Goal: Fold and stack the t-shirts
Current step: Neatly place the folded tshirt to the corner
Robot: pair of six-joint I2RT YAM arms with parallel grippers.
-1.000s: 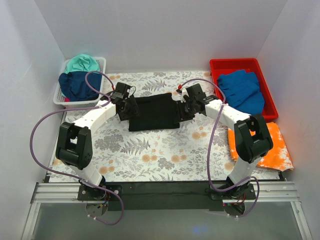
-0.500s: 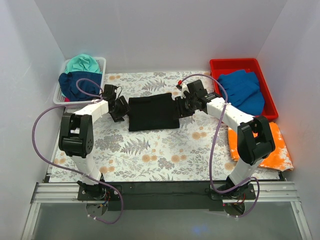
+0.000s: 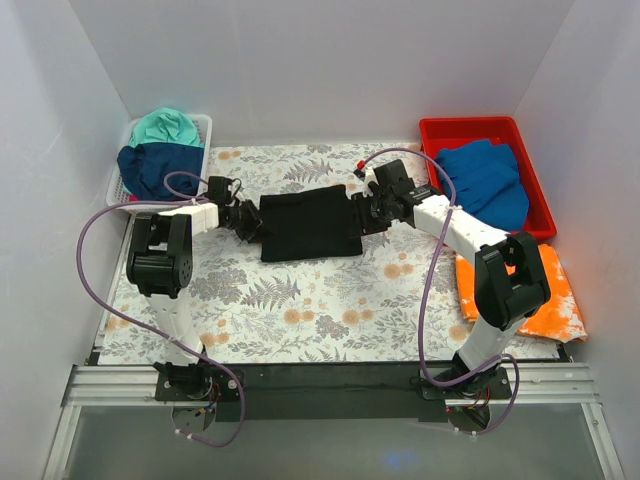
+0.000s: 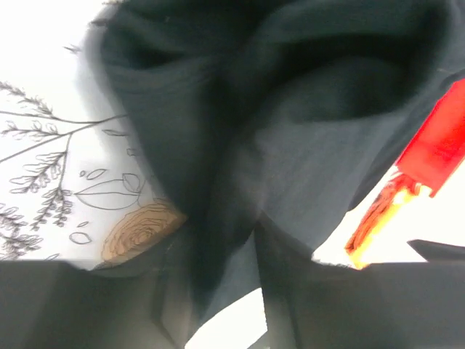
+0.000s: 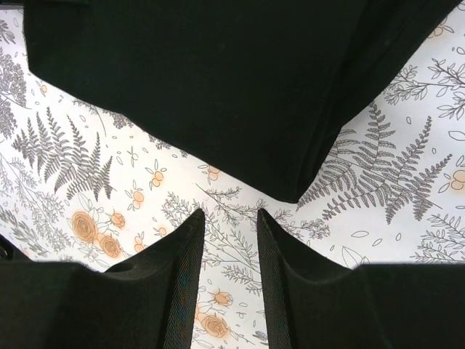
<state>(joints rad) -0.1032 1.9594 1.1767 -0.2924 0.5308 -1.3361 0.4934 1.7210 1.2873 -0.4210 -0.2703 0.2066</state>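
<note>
Now under way: by my judgement, squaring up or making the next fold of the black t-shirt [image 3: 305, 222]; it lies as a folded rectangle at the centre of the overhead view, on the flower-and-fern table cloth [image 3: 300, 300]
Nearest cloth: an orange t-shirt [image 3: 550, 300] lies flat at the lower right, partly hidden behind the right arm
Right side: the right gripper [image 5: 229, 218] is released and empty; printed cloth shows between its fingers; the shirt's corner sits just beyond the tips, apart
Left side: the left gripper [image 3: 250, 222] is at the shirt's left edge; dark cloth runs down between its fingers in the wrist view
Doing it well: take matching edges through every layer, low to the table; the right fingers must reach the hem before closing; lift and carry both sides together so the fold lands square
Far bins: a white basket [image 3: 207, 130] at upper left holds a teal shirt [image 3: 163, 126] and a navy shirt [image 3: 150, 168]; a red bin [image 3: 470, 125] at upper right holds a blue shirt [image 3: 485, 180]
Hard to make out: the left wrist view is blurred, so I cannot tell whether those fingers are clenched on the cloth or merely around it; the number of layers is unclear
</note>
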